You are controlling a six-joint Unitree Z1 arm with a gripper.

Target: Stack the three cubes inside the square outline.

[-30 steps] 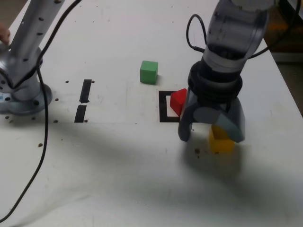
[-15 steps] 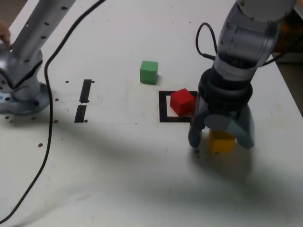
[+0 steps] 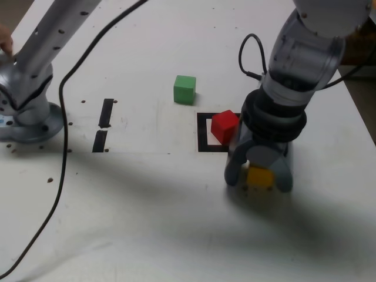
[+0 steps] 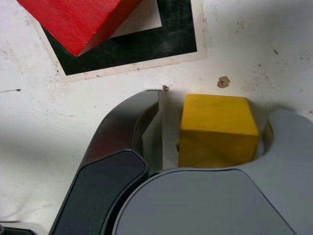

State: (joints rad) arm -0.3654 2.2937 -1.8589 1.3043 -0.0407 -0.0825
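Note:
The yellow cube (image 3: 259, 175) sits on the white table just in front of the square outline (image 3: 203, 132), outside it. My gripper (image 3: 258, 179) is down over this cube with one finger on each side. In the wrist view one finger (image 4: 283, 142) touches the yellow cube (image 4: 217, 127), while the other finger (image 4: 151, 122) stands a narrow gap away from it, so the gripper (image 4: 220, 110) is open. The red cube (image 3: 224, 125) rests tilted inside the square outline (image 4: 146, 44), and the red cube (image 4: 78, 19) shows in the wrist view too. The green cube (image 3: 184, 89) stands alone behind the outline.
The arm's base (image 3: 29, 111) stands at the exterior view's left, with a black cable (image 3: 59, 176) trailing forward across the table. Two short black strips (image 3: 106, 113) lie between the base and the outline. A person's fingers (image 3: 4, 41) show at the left edge.
My gripper has sunk down around the yellow cube and its fingers have drawn much closer together. It also shifted slightly to the exterior view's left. The yellow cube has slid slightly to the left too; the other cubes have stayed put.

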